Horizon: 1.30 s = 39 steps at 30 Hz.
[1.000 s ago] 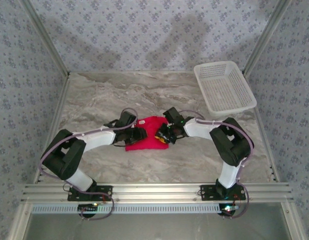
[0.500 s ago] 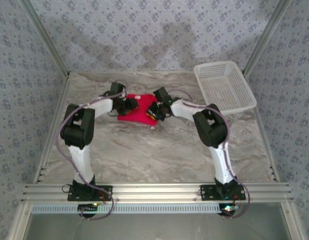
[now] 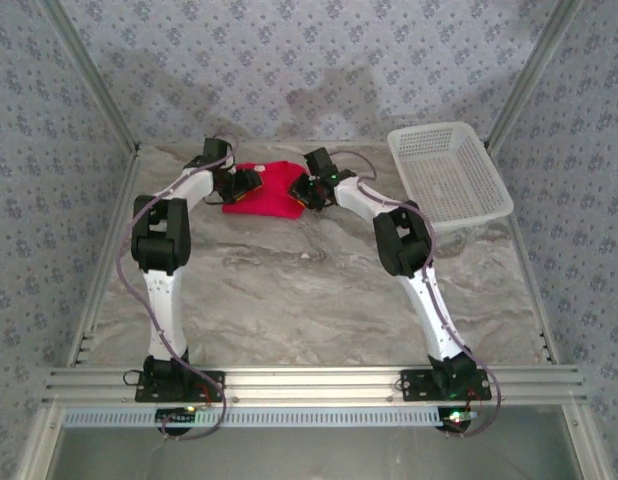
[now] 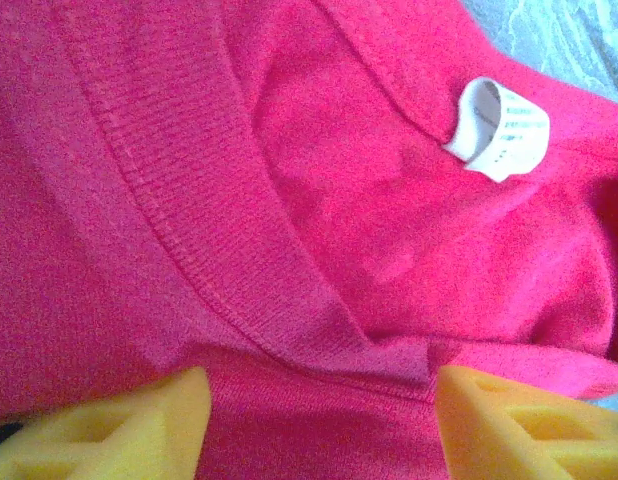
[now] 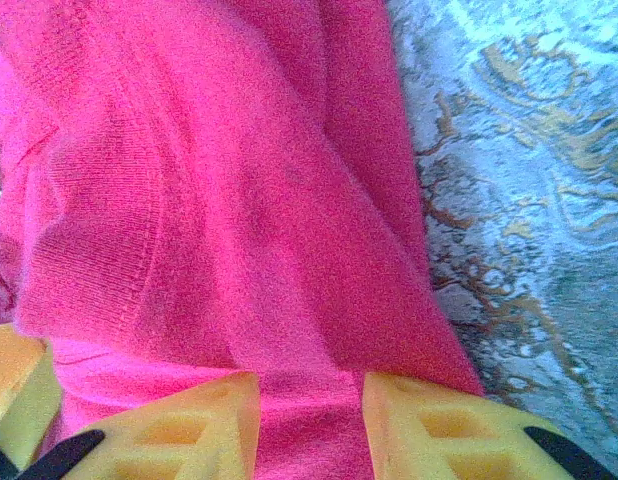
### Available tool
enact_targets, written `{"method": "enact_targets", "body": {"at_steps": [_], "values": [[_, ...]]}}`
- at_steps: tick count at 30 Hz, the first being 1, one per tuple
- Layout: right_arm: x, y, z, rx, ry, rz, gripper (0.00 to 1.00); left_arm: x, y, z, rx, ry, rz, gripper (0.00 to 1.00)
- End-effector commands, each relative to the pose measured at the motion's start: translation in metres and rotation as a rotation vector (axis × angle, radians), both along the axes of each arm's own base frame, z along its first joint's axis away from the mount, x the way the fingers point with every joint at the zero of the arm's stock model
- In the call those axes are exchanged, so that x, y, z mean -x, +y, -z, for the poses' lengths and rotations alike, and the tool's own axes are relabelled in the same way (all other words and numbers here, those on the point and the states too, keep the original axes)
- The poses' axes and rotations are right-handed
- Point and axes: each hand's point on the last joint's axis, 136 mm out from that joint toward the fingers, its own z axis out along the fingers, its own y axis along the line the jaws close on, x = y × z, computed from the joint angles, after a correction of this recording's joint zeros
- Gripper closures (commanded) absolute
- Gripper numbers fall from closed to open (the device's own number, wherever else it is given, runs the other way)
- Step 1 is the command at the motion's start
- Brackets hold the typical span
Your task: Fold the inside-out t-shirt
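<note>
We cannot tell whether the right gripper point(image 5: 311, 425) pinches the t-shirt point(image 5: 209, 200); its fingers point(image 5: 439, 430) run off the bottom edge, and the print on the tag point(image 4: 499, 128) is too blurred for us to read

Looking across, I count one red t-shirt point(image 3: 269, 192) carrying one white neck tag point(image 4: 499, 128), one white mesh basket point(image 3: 449, 175) and one table point(image 3: 289, 290). There are two arms, the left arm point(image 3: 155, 245) and the right arm point(image 3: 401, 242), and two tools, the left tool point(image 3: 247, 186) and the right tool point(image 3: 307, 193).
</note>
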Motion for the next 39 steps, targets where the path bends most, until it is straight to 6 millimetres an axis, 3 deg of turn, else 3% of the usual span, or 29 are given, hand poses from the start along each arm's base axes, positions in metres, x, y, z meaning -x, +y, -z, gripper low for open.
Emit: {"method": "enact_targets", "body": {"at_steps": [1,2,3,7,10,15,18,20,21,22,24,28,33,39], "values": [[0.003,-0.027,-0.043,0.1,-0.063,-0.034,0.6,0.015,0.028,-0.036,-0.123,-0.011,-0.029,0.15],[0.004,-0.031,-0.06,0.117,-0.101,-0.049,0.58,0.015,0.03,-0.051,-0.137,-0.041,-0.029,0.02],[0.006,-0.036,-0.081,0.138,-0.149,-0.066,0.54,0.016,0.032,-0.068,-0.155,-0.072,-0.031,0.0],[0.028,-0.064,-0.15,0.228,-0.314,-0.114,0.37,0.032,0.034,-0.122,-0.266,-0.163,-0.01,0.0],[0.05,-0.098,-0.186,0.316,-0.393,-0.119,0.27,0.051,0.034,-0.15,-0.354,-0.221,-0.004,0.0],[0.095,-0.175,-0.224,0.48,-0.503,-0.022,0.2,0.087,0.026,-0.177,-0.469,-0.371,0.054,0.0],[0.12,-0.224,-0.233,0.598,-0.603,0.046,0.16,0.104,0.025,-0.178,-0.512,-0.431,0.098,0.0],[0.139,-0.249,-0.225,0.68,-0.639,0.062,0.14,0.114,0.031,-0.17,-0.529,-0.438,0.09,0.0],[0.149,-0.263,-0.221,0.714,-0.645,0.087,0.03,0.118,0.035,-0.168,-0.544,-0.448,0.08,0.0],[0.157,-0.273,-0.214,0.736,-0.646,0.107,0.0,0.122,0.039,-0.164,-0.554,-0.457,0.075,0.0],[0.17,-0.292,-0.202,0.805,-0.669,0.127,0.0,0.13,0.044,-0.155,-0.562,-0.483,0.06,0.0],[0.189,-0.328,-0.157,0.921,-0.646,0.146,0.0,0.143,0.052,-0.139,-0.6,-0.59,0.069,0.0],[0.195,-0.356,-0.117,0.937,-0.604,0.184,0.01,0.159,0.067,-0.114,-0.714,-0.624,0.102,0.0],[0.187,-0.362,-0.079,0.944,-0.613,0.187,0.02,0.172,0.093,-0.084,-0.813,-0.623,0.034,0.0]]}}
